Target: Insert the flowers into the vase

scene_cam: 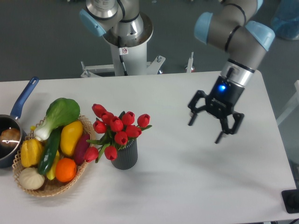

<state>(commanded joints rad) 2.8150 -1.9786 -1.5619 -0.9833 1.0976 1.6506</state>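
The flowers (117, 130) stand in the vase (124, 155), stems down inside its mouth and the red buds fanning out above the rim, so the insertion looks done. The vase sits upright on the counter (187, 186), just beside the wicker basket (46, 189) of vegetables (a blue-handled saucepan (11, 135) lies at the far edge). The gripper (204, 130) hangs well apart, its 2 fingers spread wide and holding nothing, probably clear of the bunch to avoid knocking it.
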